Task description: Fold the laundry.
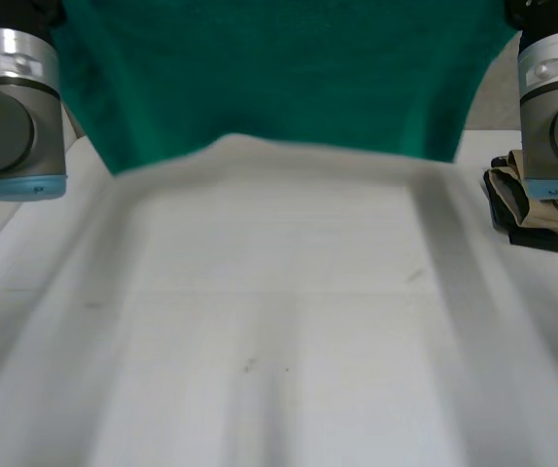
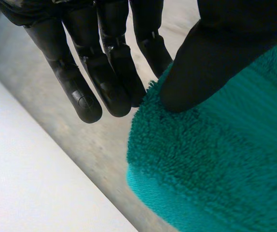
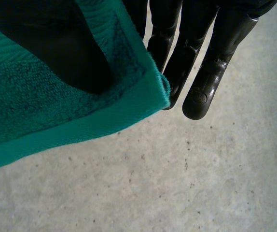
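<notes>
Plainly the left hand (image 2: 211, 63) pinches the green towel (image 1: 279, 78), apparently at a corner; the right hand (image 3: 56, 43) pinches another corner.

Green towel (image 1: 279, 78) cut off by the top edge, its lower hem blurred, left arm (image 1: 17, 117) and right arm (image 1: 556, 107) cropped at the sides, cloth pile (image 1: 527, 209) half hidden behind right arm, towel corners partly covered by thumbs of left hand (image 2: 104, 72) and right hand (image 3: 211, 72)
</notes>
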Motion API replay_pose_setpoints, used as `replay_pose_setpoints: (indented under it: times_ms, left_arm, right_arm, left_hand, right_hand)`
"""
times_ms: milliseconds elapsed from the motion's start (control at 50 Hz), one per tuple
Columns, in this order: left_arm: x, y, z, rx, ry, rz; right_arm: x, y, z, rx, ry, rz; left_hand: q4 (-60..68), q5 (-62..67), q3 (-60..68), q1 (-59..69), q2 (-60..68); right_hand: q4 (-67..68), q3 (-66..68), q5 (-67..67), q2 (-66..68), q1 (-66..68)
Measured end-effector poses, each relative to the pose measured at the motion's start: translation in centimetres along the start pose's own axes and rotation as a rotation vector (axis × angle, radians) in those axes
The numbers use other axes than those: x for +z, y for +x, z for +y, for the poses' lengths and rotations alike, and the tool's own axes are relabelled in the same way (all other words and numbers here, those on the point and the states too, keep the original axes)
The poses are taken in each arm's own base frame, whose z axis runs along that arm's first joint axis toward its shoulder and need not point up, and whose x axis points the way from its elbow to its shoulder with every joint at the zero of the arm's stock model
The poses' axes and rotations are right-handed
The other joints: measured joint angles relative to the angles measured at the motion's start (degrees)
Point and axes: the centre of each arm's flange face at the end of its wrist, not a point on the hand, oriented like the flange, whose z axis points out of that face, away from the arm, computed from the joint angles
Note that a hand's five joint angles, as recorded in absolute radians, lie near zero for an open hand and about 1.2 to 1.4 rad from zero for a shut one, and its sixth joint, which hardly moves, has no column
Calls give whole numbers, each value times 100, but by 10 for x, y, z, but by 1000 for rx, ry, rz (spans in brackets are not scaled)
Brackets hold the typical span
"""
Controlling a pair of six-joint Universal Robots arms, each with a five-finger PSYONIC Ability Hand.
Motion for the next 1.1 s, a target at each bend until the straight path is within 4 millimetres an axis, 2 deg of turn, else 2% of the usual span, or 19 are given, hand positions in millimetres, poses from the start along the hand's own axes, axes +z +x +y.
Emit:
replay_pose_setpoints:
  times_ms: [60, 160, 300, 320, 360, 380, 480, 520, 540, 580, 640, 660, 680, 700, 780, 880, 960, 980, 1100]
  left_arm:
    - [-1, -6, -2, -45, 6, -9]
    - [-25, 1, 14, -86, -71, 44]
    - [-95, 37, 60, -81, -287, 204]
    - [-99, 38, 61, -80, -297, 211]
    - [-120, 48, 74, -70, -358, 257]
    - [-136, 54, 81, -60, -400, 291]
    - [-188, 63, 97, 6, -550, 417]
    - [-206, 60, 95, 42, -606, 470]
    - [-206, 60, 95, 42, -606, 470]
    - [-224, 54, 88, 79, -665, 529]
    - [-247, 40, 70, 125, -747, 615]
    - [-256, 32, 61, 142, -785, 655]
    - [-260, 29, 57, 148, -802, 671]
    - [-268, 22, 49, 158, -836, 705]
    - [-288, 5, 25, 177, -945, 813]
    - [-287, -1, 15, 179, -976, 847]
    - [-269, 5, 22, 176, -917, 797]
    - [-256, 11, 29, 175, -868, 754]
    - [-212, 37, 58, 172, -684, 603]
  right_arm:
    - [-4, -3, -2, 22, 1, -5]
    - [-25, -23, 3, 55, -50, -78]
    - [-82, -67, 26, 91, -185, -272]
    - [-91, -73, 30, 98, -205, -303]
    - [-107, -83, 35, 111, -240, -360]
    - [-122, -92, 39, 126, -273, -415]
    - [-166, -104, 44, 162, -394, -591]
    - [-185, -101, 41, 173, -467, -684]
    - [-185, -101, 41, 173, -467, -684]
    - [-202, -90, 32, 179, -549, -790]
    - [-227, -63, 14, 178, -690, -974]
    - [-238, -47, 6, 174, -759, -1060]
    - [-240, -43, 4, 173, -777, -1082]
    - [-249, -28, -2, 168, -835, -1152]
    - [-257, 2, -6, 143, -930, -1243]
    - [-247, 8, 5, 103, -918, -1187]
    - [-233, -5, 21, 87, -871, -1102]
    - [-225, -15, 27, 86, -845, -1064]
    - [-199, -56, 40, 73, -743, -942]
  left_hand:
    - [0, 0, 0, 0, 0]
    - [0, 0, 0, 0, 0]
    - [0, 0, 0, 0, 0]
    - [0, 0, 0, 0, 0]
    - [0, 0, 0, 0, 0]
    - [0, 0, 0, 0, 6]
    - [0, 1, 1, 0, 6]
    - [0, 0, 1, 0, 6]
    - [0, 0, 1, 0, 6]
    - [0, 0, 1, 0, 6]
    - [0, 1, 1, 0, 6]
    - [0, 0, 1, 0, 6]
    - [0, 0, 1, 0, 6]
    - [0, 0, 1, 0, 6]
    - [0, 0, 1, 0, 6]
    - [0, 5, 1, 0, 6]
    - [0, 0, 1, 0, 6]
    - [0, 0, 1, 0, 6]
    - [0, 0, 1, 0, 6]
  right_hand:
    - [0, 0, 4, 0, 0]
    - [0, 0, 5, 0, 0]
    - [0, 0, 5, 0, 0]
    - [0, 0, 5, 0, 0]
    - [0, 0, 5, 0, 0]
    - [0, 0, 5, 0, 0]
    - [0, 0, 5, 0, 0]
    - [0, 0, 5, 0, 0]
    - [0, 0, 5, 0, 0]
    - [0, 0, 5, 0, 0]
    - [0, 0, 5, 0, 0]
    - [0, 0, 5, 0, 0]
    - [0, 0, 5, 0, 0]
    - [0, 0, 5, 0, 0]
    - [0, 0, 5, 0, 0]
    - [0, 0, 5, 0, 0]
    - [0, 0, 5, 0, 0]
    - [0, 0, 5, 0, 0]
    - [0, 0, 5, 0, 0]
